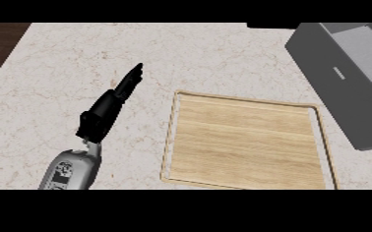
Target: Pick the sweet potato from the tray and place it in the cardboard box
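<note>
One hand (109,105) shows, the left, resting left of the tray (174,142) with fingers straight and holding nothing. No sweet potato lies on the tray's bare wood, and I cannot see it anywhere. Right of the tray stands a grey box (327,73), its inside hidden from here; the potato may be in there. The right hand is out of view. Risk, as I judge it: reaching for a tray that holds nothing

We see one arm: a rounded grey forearm (70,171) with small dark markings on its casing, narrowing to a slim wrist that carries a matte black hand (109,105) with long tapering fingers.
</note>
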